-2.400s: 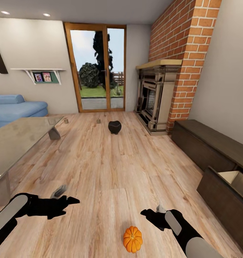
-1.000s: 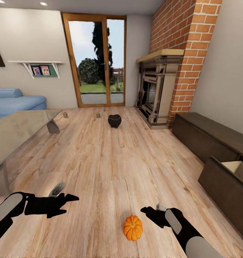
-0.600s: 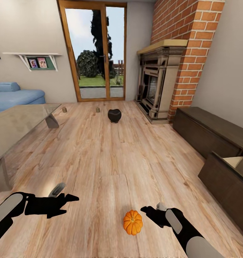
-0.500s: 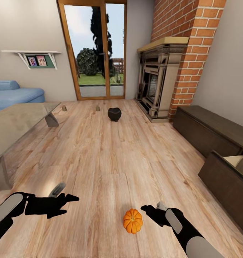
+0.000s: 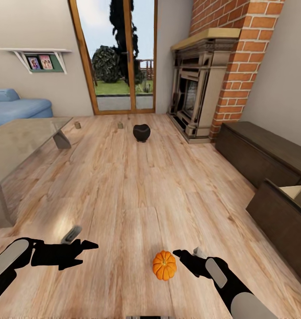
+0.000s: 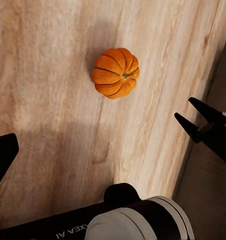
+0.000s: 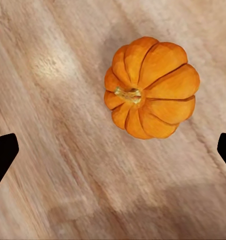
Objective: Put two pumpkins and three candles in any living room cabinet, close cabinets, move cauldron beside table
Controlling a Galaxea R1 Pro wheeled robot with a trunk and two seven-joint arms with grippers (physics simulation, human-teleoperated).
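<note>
On the wooden floor (image 5: 137, 186) just in front of me sits one orange pumpkin (image 5: 164, 265), stem up. My right gripper (image 5: 182, 255) hangs close beside it, not touching. In the right wrist view the pumpkin (image 7: 152, 87) lies between the two dark finger tips, so those jaws are spread wide and hold nothing. I think grabbing this pumpkin is the step I am on.

My left gripper (image 5: 87, 245) floats off to the other side, well apart from the pumpkin. I cannot tell if its jaws are wide or narrow. The left wrist view looks down on the same pumpkin (image 6: 115, 73) and on the right gripper (image 6: 194, 118) near it.

Far down the room the black cauldron (image 5: 141, 132) stands on the floor by the glass door (image 5: 119, 53), well apart from the glass bench (image 5: 21, 144). So I guess it has not been moved yet. Two small candles (image 5: 77, 125) stand back there too, the other one (image 5: 120, 125) near the cauldron. I see no third candle and no second pumpkin, and I cannot say where they are.

Along the wall on my right runs the dark cabinet (image 5: 261, 155). Its near part (image 5: 279, 221) is pulled open and shows a pale inside. I cannot see if anything is in it.

So most of the job looks left to do: pumpkin in, candles in, cabinet shut, cauldron next to the bench.
</note>
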